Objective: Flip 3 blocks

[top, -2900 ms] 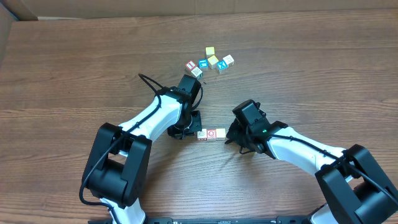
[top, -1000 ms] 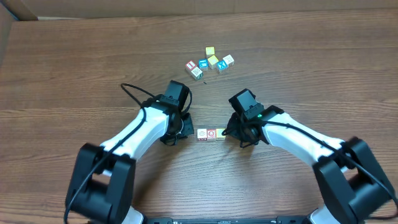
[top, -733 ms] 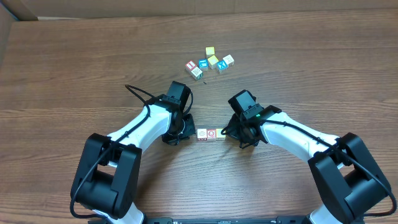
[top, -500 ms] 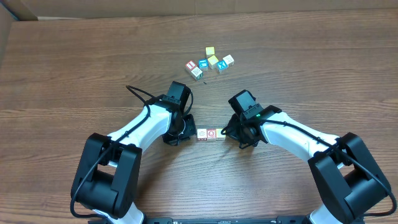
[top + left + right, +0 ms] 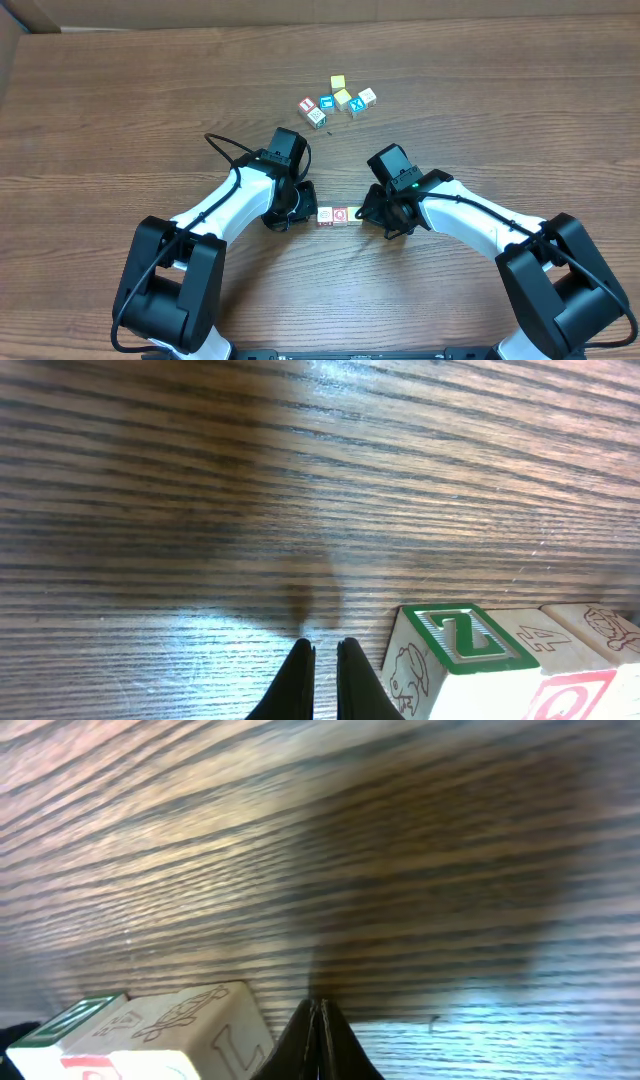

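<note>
Three small blocks lie in a tight row on the wooden table: a whitish one (image 5: 325, 215), a red-printed one (image 5: 340, 215) and a plain tan one (image 5: 354, 213). My left gripper (image 5: 308, 210) sits low at the row's left end, shut and empty. In the left wrist view its tips (image 5: 325, 650) rest just left of the end block, whose side shows a green Z (image 5: 460, 638). My right gripper (image 5: 368, 213) is at the row's right end, also shut and empty. In the right wrist view its tips (image 5: 318, 1005) lie just beside the tan block (image 5: 190, 1020).
A cluster of several other alphabet cubes (image 5: 338, 100), some yellow and some blue-printed, lies farther back on the table. A cardboard edge (image 5: 30, 15) shows at the top left corner. Both arms flank the row from the near side.
My left gripper has slid a little to the right, closer to the row's left end. The right gripper and the three blocks have barely moved.
</note>
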